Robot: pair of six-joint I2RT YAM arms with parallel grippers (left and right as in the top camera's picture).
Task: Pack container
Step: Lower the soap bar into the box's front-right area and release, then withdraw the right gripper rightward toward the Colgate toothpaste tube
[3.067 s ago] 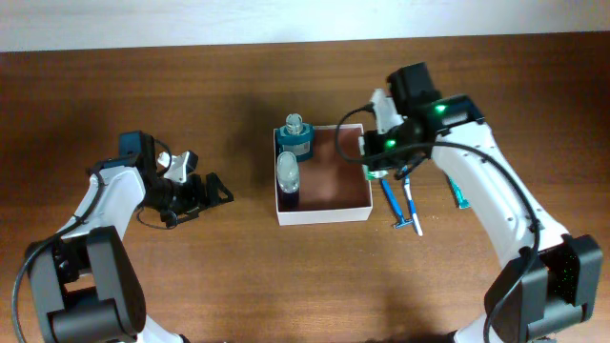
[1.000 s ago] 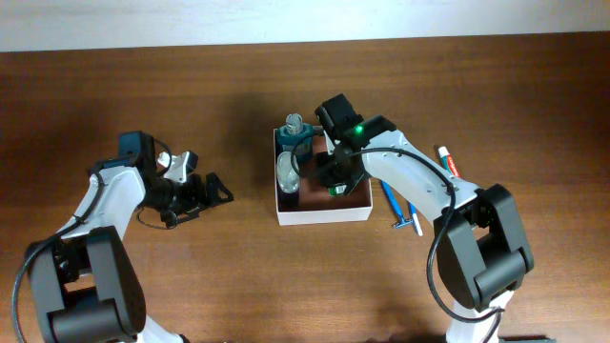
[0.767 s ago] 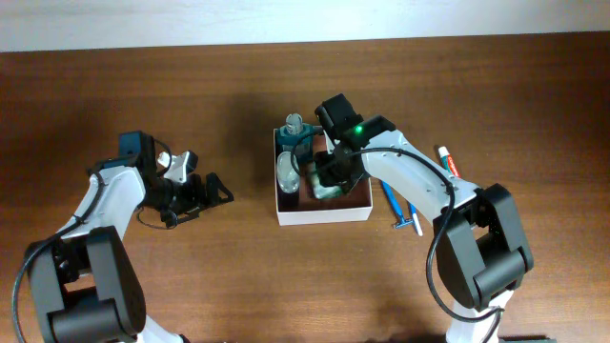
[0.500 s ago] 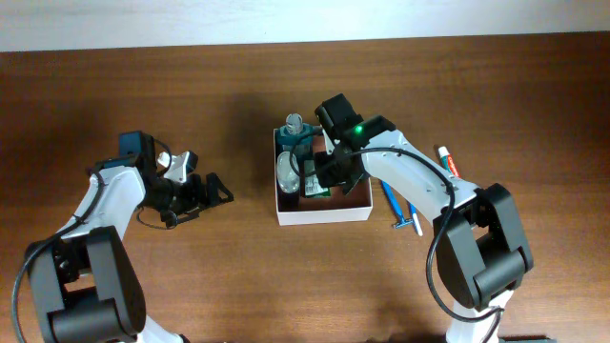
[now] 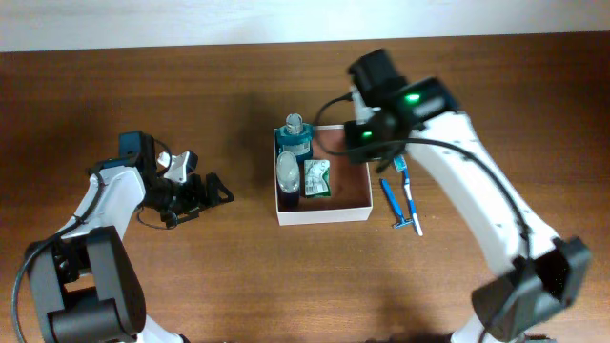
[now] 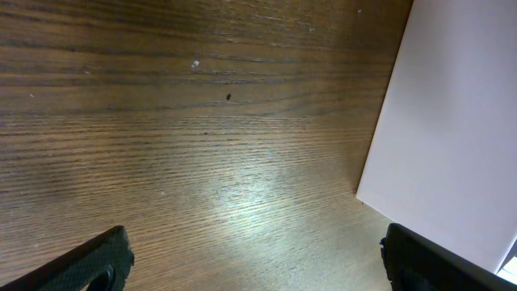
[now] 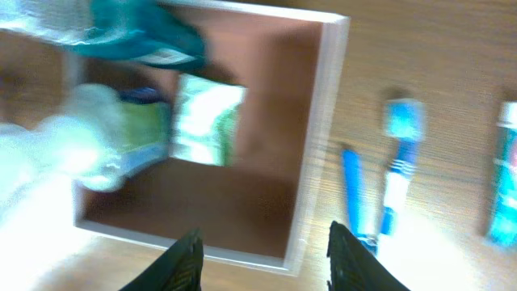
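White cardboard walls and a reddish-brown floor make up the container (image 5: 324, 212), a square, shallow box lying flat at the middle of the wooden table (image 5: 191, 276). Inside, a teal bottle (image 5: 294, 138) fills the 10 o'clock corner, a clear rounded bottle (image 5: 287, 172) lies along the 9 o'clock wall, and a green-and-white packet (image 5: 316, 177) lies just beside it; the 3 o'clock half is bare. Outside at 3 o'clock lie a blue stick (image 5: 389, 198) and a blue-and-white handle (image 5: 410, 202). The right gripper (image 5: 367, 143) hangs over the 1 o'clock corner, fingers parted and grasping nothing. The left gripper (image 5: 203, 191), far off at 9 o'clock, is spread wide and empty. Only the right wrist view shows a teal tube (image 7: 505, 182), which the arm hides from overhead.
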